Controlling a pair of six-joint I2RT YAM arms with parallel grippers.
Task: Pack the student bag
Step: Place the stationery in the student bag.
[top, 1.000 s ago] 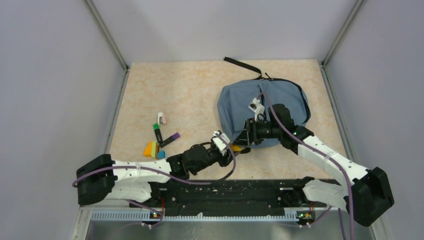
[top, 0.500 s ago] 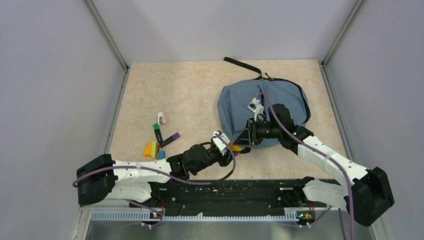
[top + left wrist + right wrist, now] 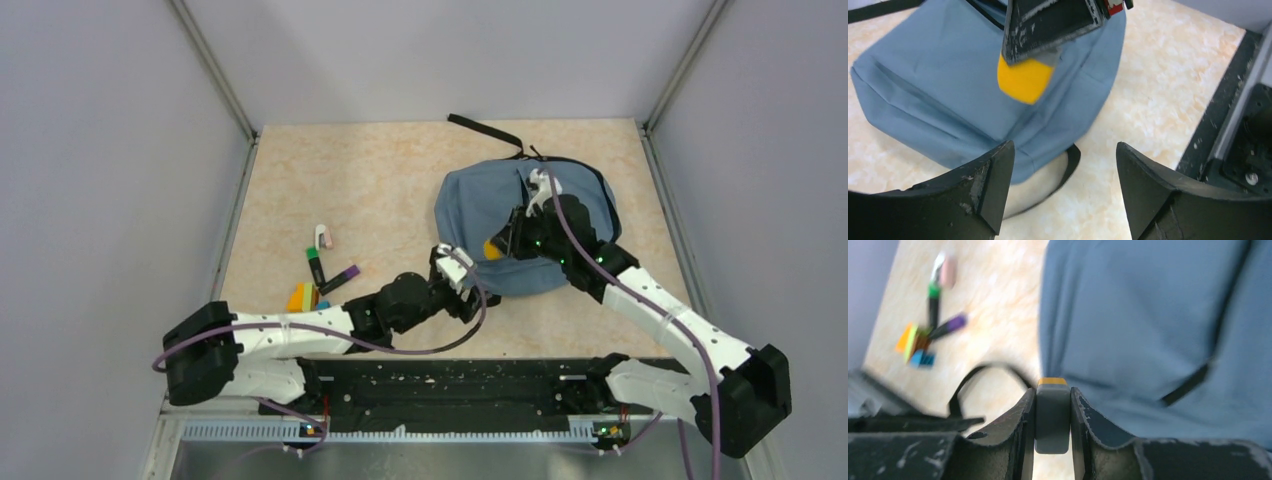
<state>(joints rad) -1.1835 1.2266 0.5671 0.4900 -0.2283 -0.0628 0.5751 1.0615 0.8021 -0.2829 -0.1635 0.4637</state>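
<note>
The right jaws clamp a grey block (image 3: 1052, 427) with a yellow tip over the bag (image 3: 470, 212), right of centre. The left jaws stand apart, empty, beside it.

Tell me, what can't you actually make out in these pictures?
- Inside of the student bag: in the top view the right arm lies across it; both wrist views show only outer fabric, cut off by the edges.
- The yellow-tipped grey item: in the right wrist view the right fingers cover its sides; what it is is unclear.
- The small coloured items left of the bag: tiny from above, blurred in the right wrist view.
</note>
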